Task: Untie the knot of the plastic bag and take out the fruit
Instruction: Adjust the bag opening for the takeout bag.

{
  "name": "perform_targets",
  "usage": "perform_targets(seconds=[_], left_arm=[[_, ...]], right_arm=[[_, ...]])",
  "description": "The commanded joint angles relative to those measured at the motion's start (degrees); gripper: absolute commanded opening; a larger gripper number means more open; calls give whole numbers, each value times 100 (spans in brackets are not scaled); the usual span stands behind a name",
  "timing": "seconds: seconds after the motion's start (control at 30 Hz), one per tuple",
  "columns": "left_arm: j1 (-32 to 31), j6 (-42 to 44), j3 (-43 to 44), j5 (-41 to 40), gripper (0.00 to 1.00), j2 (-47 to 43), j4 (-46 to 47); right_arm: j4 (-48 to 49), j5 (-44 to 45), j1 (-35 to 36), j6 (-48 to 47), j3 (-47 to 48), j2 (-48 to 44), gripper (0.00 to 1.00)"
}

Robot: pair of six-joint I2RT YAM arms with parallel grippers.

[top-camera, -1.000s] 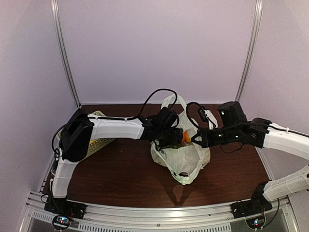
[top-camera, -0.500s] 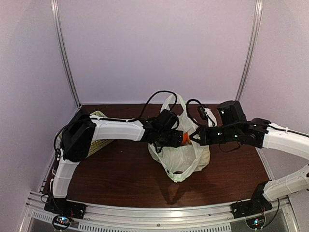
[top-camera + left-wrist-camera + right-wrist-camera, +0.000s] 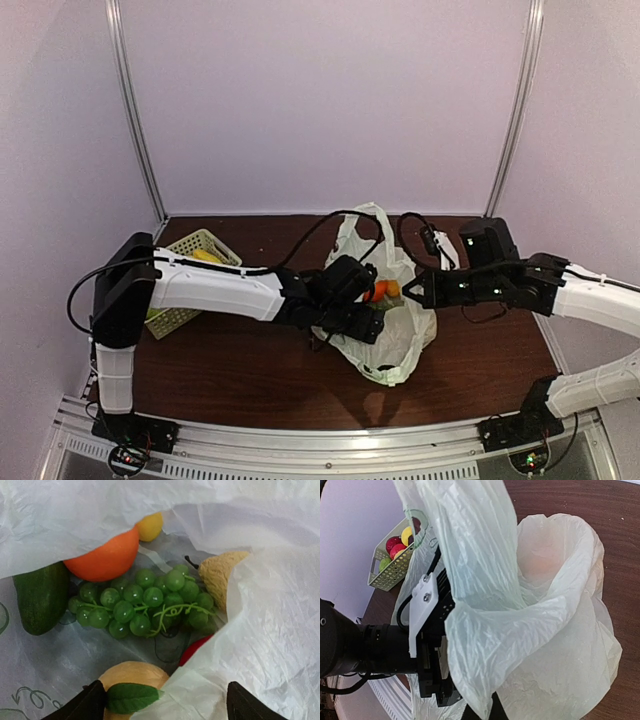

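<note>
The left gripper (image 3: pixel 167 705), fingers (image 3: pixel 92 705) spread wide and empty, hangs inside the open plastic bag (image 3: pixel 260 630), with the green grapes (image 3: pixel 145 602) just ahead. The right gripper (image 3: pixel 480 712) pinches the bag's rim. A loose fold between the left fingers could get clamped along with the grapes and drag the bag.

plastic bag (image 3: pixel 270 630) open | green grapes (image 3: pixel 145 602) centre | orange fruit (image 3: pixel 105 557) just above-left | tool (image 3: pixel 165 705) fingertips wide apart
</note>
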Motion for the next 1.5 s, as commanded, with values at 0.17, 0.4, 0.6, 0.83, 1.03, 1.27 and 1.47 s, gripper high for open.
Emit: perform_targets(seconds=[0.17,0.4,0.6,0.83,1.03,1.27,1.47], left_arm=[[-742,-757,-915,-699,86,-390,-139],[-1122,-1110,-1167,-928,87,-495,-104],[-1142,-1329,-1456,-899,88,-1108,94],[-1103,-1151,-1347,-478,93,-1496,338],[-934,-1120,-1288,-362,93,-1482,490],[-585,-1140,-1499,0,94,-1333,1128],[-407,-1209,-1598,-6,94,-1163,1467]], right_arm=[[-222,317,42,170,-540,-421,0],[-291,402,44,237,-677,-558,0],[-565,330,86,194,-599,-780,55],[-707,406,364,732,-1109,-1500,99],[-376,777,1146,1509,-1696,-1473,99],[94,703,1474,1770,-1968,-1061,53],[-1171,796,1621,1651,-1804,-1162,0]])
